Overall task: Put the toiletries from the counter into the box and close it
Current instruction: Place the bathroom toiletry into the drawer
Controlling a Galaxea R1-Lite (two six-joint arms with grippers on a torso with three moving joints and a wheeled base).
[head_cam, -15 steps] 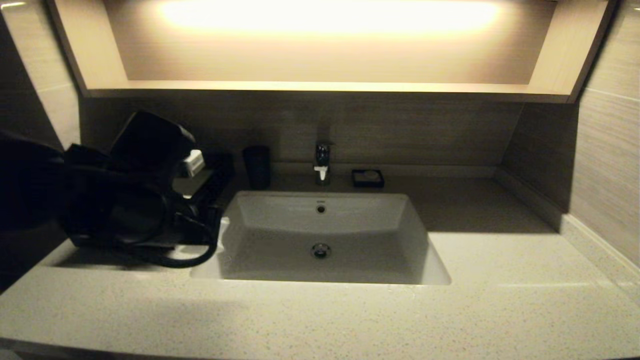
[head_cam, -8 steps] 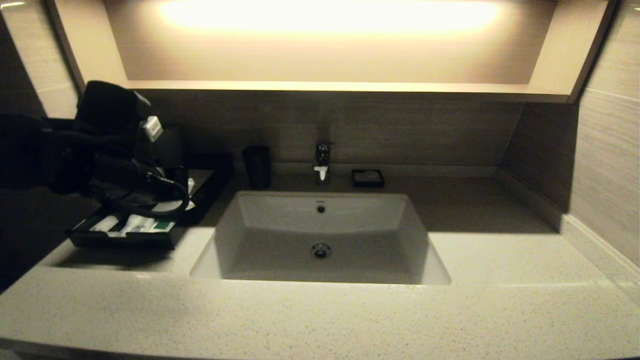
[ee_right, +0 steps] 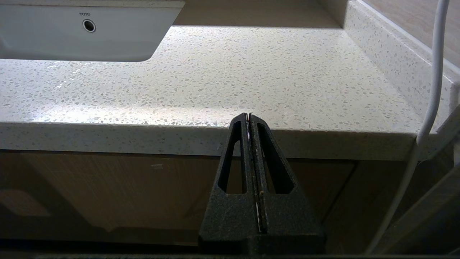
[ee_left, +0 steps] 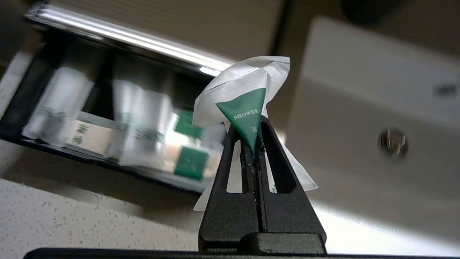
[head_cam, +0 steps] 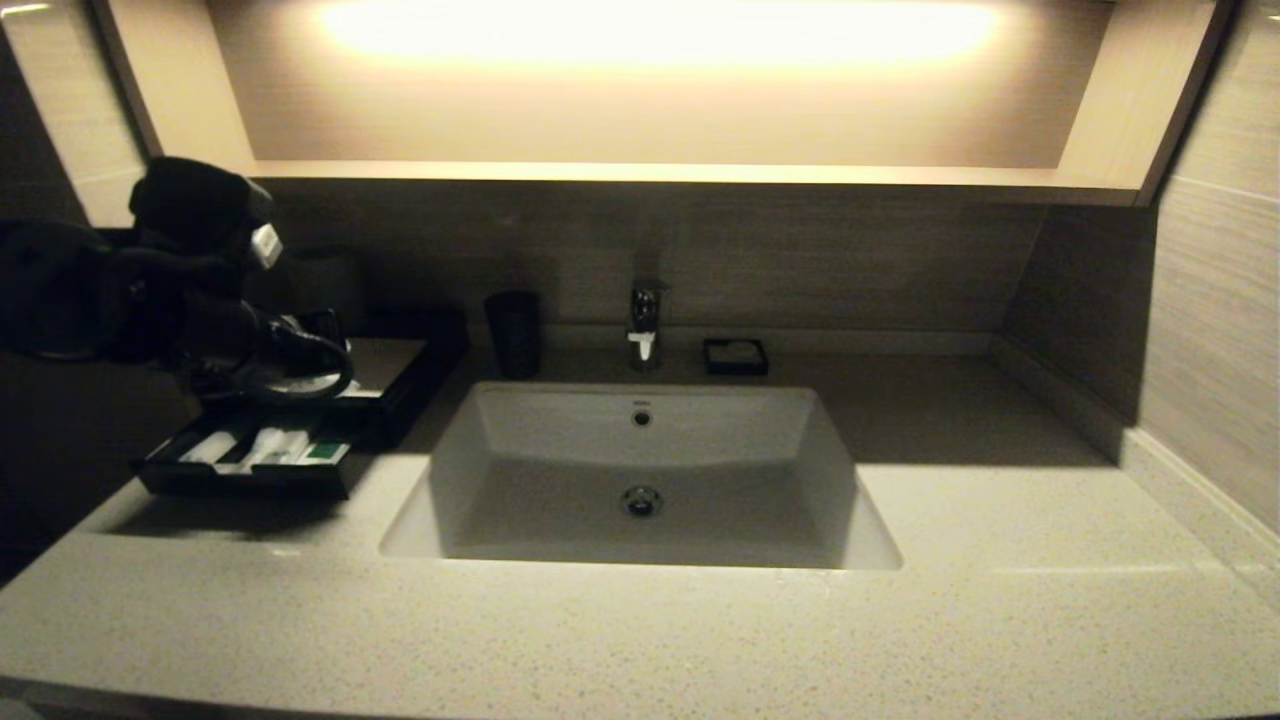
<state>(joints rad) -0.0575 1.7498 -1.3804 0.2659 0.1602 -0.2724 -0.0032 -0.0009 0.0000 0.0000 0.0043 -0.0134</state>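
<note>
The black box (head_cam: 405,368) stands on the counter (head_cam: 640,640) left of the sink (head_cam: 640,470). Its front tray (head_cam: 160,478) is pulled out and holds several white packets with green labels (head_cam: 265,447). My left arm hangs over the box. My left gripper (ee_left: 251,133) is shut on a squarish white pouch with a green "SHOWER" label (ee_left: 244,86), held above the box and its open tray (ee_left: 18,108). The tray's packets (ee_left: 143,118) show there too. My right gripper (ee_right: 249,117) is shut and empty, in front of the counter's front edge (ee_right: 215,140) and a little higher.
A black cup (head_cam: 514,333), the faucet (head_cam: 645,325) and a small black soap dish (head_cam: 736,356) stand along the back wall. A lit shelf (head_cam: 640,172) overhangs the counter. A white cable (ee_right: 433,90) hangs on the right.
My left arm has risen and drawn back to the left, uncovering the open tray and its packets. The right arm has not moved.
</note>
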